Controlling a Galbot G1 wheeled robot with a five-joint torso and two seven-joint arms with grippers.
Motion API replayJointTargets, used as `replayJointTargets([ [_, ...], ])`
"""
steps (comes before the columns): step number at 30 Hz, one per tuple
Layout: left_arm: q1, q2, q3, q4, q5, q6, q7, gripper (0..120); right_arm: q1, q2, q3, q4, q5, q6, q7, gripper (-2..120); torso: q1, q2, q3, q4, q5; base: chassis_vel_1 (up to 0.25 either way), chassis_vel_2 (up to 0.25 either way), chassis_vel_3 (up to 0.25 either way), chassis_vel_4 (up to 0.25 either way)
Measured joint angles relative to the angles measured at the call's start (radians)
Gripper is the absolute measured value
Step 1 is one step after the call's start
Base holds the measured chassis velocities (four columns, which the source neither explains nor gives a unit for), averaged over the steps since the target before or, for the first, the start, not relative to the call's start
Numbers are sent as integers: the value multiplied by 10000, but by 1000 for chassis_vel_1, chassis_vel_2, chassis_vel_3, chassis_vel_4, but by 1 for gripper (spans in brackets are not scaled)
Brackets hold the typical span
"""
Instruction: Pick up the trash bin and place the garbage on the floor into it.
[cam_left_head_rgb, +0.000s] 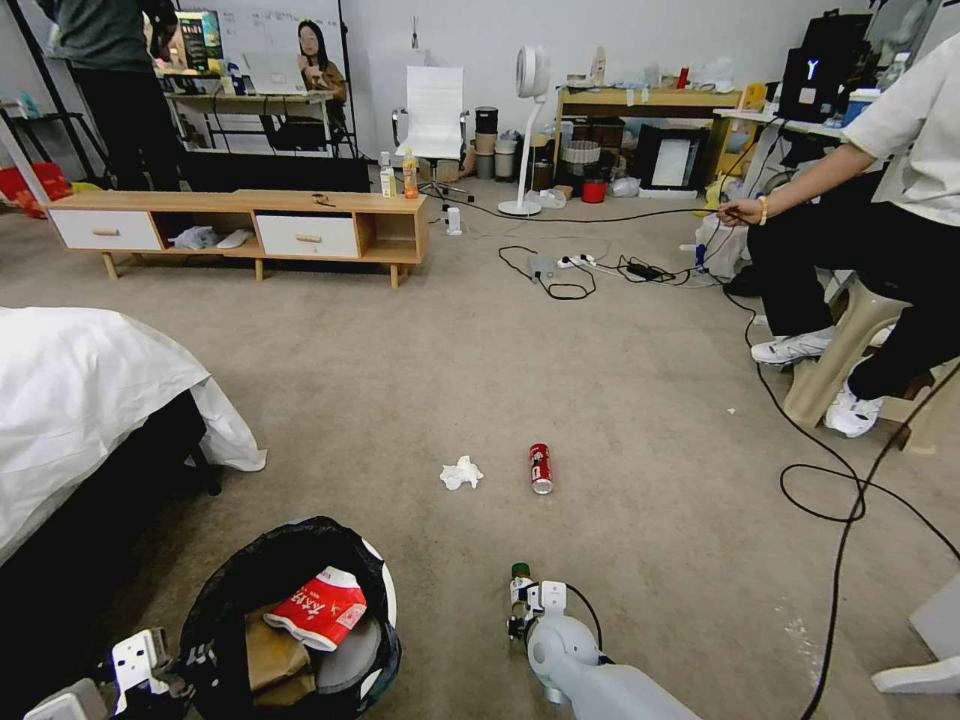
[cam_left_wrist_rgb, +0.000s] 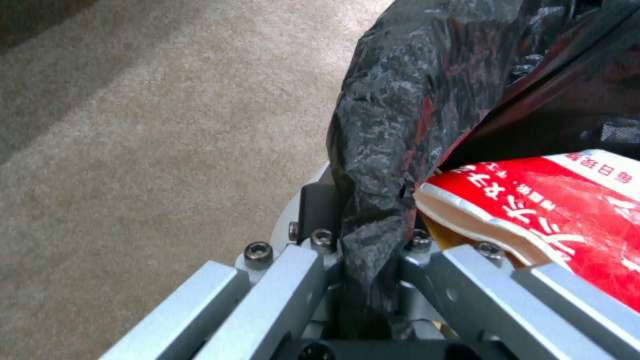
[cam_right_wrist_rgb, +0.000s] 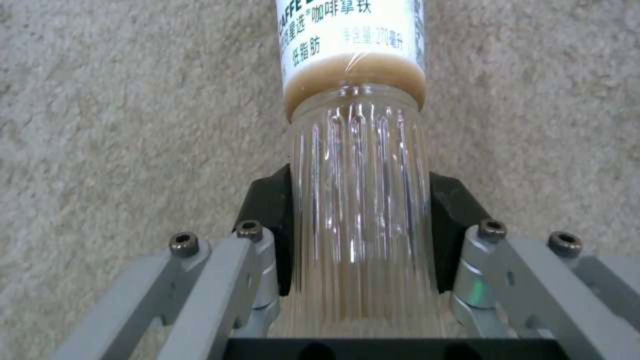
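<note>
My left claw sits at the lower left of the head view, the arm behind it cut off by the frame edge. Its wrist view shows it clenched on the rim of the trash bin, black bag pinched between the fingers. The bin's lower side runs out of the head view, so I cannot see its base or whether it touches the floor. Inside it I see a red-white snack wrapper lying on a brown paper piece; what lies beneath them is hidden.

My right arm reaches in from the bottom edge, forearm pointing away from me, wrist low over the carpet. Its claw grips a clear bottle, ribbed body squeezed between the black pads. The bottle's long axis runs in line with the arm, green cap pointing away from me. A little brown liquid sits near the label. From these views I cannot tell whether the bottle is lifted clear of the carpet.

Further ahead on the floor lies a red soda can, on its side, long axis pointing away from me. A crumpled white tissue lies near it, to its left.
</note>
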Motion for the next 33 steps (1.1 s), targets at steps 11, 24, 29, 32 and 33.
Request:
replayJointTargets([
  [11, -73, 27, 6, -4, -17, 36, -17, 2, -187, -836, -111, 2269, -329, 654, -46, 34, 0, -4, 3, -1, 5, 0, 0, 0, 0],
  [24, -250, 42, 9, -105, -140, 93, -64, 2, 744, -2647, -23, 6849, -799, 668, 320, 33, 0, -4, 1, -4, 2, 0, 0, 0, 0],
  [29, -296, 64, -6, -120, -210, 113, -88, 2, 1731, -3070, -96, 8764, -430, 553, 133, 33, 0, -4, 1, -1, -1, 0, 0, 0, 0],
  [32, -296, 63, -6, -144, -228, 119, -90, 2, 1952, -3141, -127, 9187, -201, 513, 93, 33, 0, -3, 2, -2, 0, 0, 0, 0, 0],
  [33, -290, 57, 6, -172, -244, 121, -94, 2, 2207, -3211, -176, 9752, 237, 419, 76, 33, 0, -3, 1, -2, -1, 0, 0, 0, 0],
])
